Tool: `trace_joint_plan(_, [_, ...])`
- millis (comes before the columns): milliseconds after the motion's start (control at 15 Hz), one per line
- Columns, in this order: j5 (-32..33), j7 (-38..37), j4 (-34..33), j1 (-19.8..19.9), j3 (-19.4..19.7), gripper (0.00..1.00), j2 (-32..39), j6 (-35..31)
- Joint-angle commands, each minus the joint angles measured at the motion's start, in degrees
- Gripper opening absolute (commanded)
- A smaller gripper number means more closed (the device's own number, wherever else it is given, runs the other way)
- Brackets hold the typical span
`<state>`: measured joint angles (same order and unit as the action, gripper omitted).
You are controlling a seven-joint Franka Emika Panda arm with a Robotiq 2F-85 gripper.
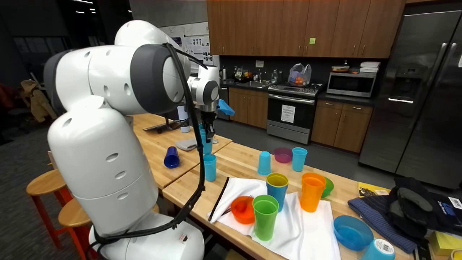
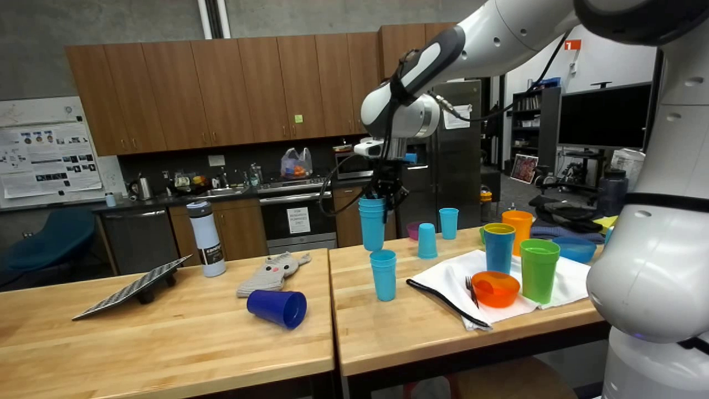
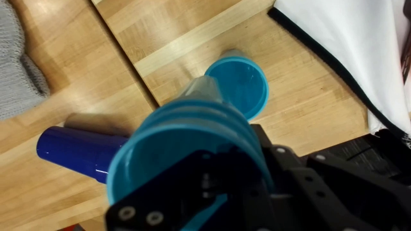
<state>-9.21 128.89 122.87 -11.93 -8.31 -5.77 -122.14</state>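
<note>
Turquoise stack (image 2: 372, 230): pinched at the rim by jaws; could separate if loosely nested.
Nearest cup (image 2: 384, 281): could topple if knocked by stack.

In an exterior view two tables meet at a seam. On the left table (image 2: 166, 343) lies a sideways cup (image 2: 276, 308), with a bottle (image 2: 206, 241) behind it to the left. On the right table (image 2: 363, 335), just past the seam, stands a lone cup (image 2: 383, 278); a stack of cups (image 2: 372, 228) hangs higher, from the gripper (image 2: 382, 203), and whether squarely over it is hard to judge. Behind to the right sits an upturned cup (image 2: 427, 242). Farther right, on a cloth (image 2: 440, 277), are a fork (image 2: 472, 291), then a bowl (image 2: 497, 301), then another cup (image 2: 540, 272).
</note>
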Motion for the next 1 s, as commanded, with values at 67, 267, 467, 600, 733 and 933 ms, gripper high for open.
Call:
trace_joint_plan(67, [-2.7, 0.3, 2.3, 0.0, 0.0, 0.02, -2.5, 0.6])
trace_joint_plan(267, [-3.3, -0.1, 3.9, 0.0, 0.1, 0.02, -3.6, 0.2])
trace_joint_plan(467, [-3.7, -0.4, 5.4, 0.0, 0.4, 0.02, -4.7, -0.1])
trace_joint_plan(600, [-3.6, -0.5, 6.4, 0.0, 0.6, 0.02, -5.6, -0.3])
trace_joint_plan(733, [-3.6, -0.2, 7.2, 0.2, 1.2, 0.02, -6.4, -0.4])
trace_joint_plan(933, [-4.0, -0.3, 8.6, 0.1, 1.8, 0.02, -7.4, -0.7])
